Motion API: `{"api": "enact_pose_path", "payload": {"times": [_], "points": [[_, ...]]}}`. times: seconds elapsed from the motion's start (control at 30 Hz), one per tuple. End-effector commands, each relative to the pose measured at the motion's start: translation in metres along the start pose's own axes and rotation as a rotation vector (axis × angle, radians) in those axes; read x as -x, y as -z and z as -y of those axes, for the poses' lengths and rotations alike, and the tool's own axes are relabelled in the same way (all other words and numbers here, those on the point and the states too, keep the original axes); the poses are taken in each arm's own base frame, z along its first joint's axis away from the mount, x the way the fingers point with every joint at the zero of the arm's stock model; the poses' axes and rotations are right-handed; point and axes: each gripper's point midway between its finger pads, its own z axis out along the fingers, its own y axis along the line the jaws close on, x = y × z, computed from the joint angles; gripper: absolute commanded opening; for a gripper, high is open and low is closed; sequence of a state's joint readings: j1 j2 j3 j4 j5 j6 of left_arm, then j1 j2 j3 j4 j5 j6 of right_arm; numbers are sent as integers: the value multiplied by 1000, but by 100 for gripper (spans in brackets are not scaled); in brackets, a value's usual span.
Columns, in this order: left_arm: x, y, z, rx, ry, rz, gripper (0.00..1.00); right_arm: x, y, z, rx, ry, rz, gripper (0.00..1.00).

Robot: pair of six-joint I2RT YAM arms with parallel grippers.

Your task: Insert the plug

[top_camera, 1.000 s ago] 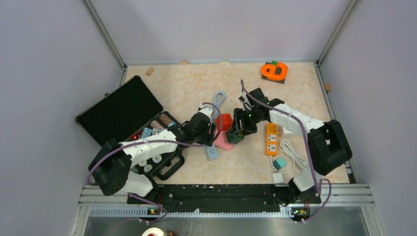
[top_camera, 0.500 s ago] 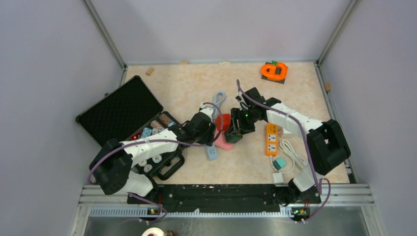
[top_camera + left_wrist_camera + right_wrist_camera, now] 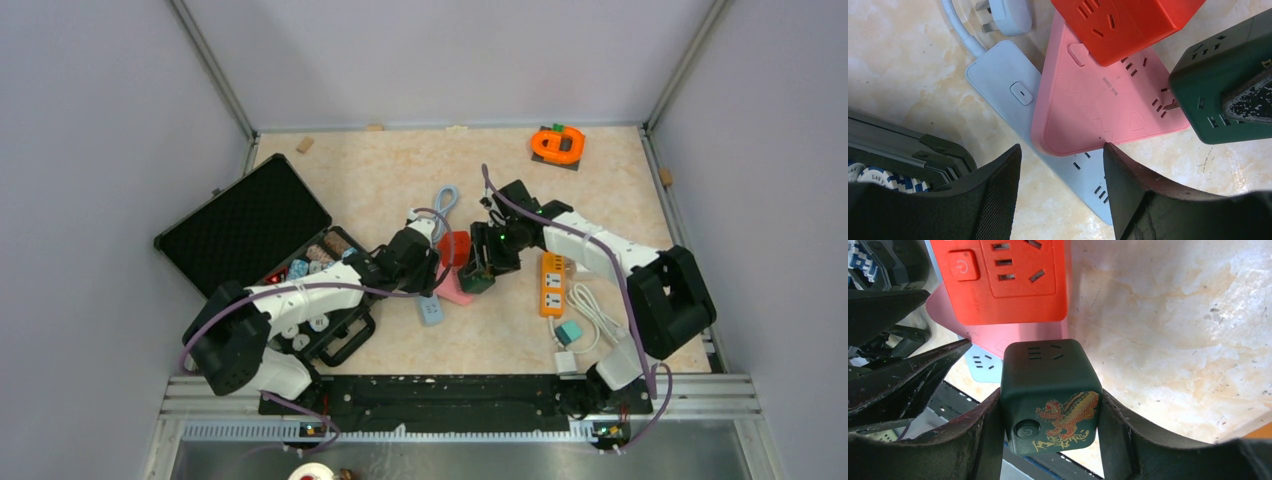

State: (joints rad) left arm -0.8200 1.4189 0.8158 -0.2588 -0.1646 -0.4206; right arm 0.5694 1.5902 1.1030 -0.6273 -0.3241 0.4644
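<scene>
In the right end effector (image 3: 1050, 407), green cube (image 3: 1047, 372), seemingly against pink strip (image 3: 1088, 105).

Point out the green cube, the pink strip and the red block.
green cube (image 3: 1048, 360): right wrist view, on its socket face.
pink strip (image 3: 1088, 110): left wrist view, middle of its flat top.
red block (image 3: 1128, 20): left wrist view, on its socket face.

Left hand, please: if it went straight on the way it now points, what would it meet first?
Most likely the pink power strip, whose corner lies between the open fingers of the left hand; it rests on a pale blue strip. Depth is unclear here.
</scene>
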Motion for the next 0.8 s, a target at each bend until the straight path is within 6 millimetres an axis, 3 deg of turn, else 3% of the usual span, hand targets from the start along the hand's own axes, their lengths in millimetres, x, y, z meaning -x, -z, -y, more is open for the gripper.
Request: {"api": "enact_pose_path", "payload": {"times": [0.0, 0.4, 0.77], "points": [[6, -7, -8, 55, -1, 13, 62, -10, 10, -3, -6, 15, -2, 0], [5, -10, -8, 59, -5, -7, 62, -6, -11, 0, -1, 0, -14, 0], [4, -10, -8, 55, -8, -7, 60, 0, -16, 2, -15, -10, -5, 0]]}}
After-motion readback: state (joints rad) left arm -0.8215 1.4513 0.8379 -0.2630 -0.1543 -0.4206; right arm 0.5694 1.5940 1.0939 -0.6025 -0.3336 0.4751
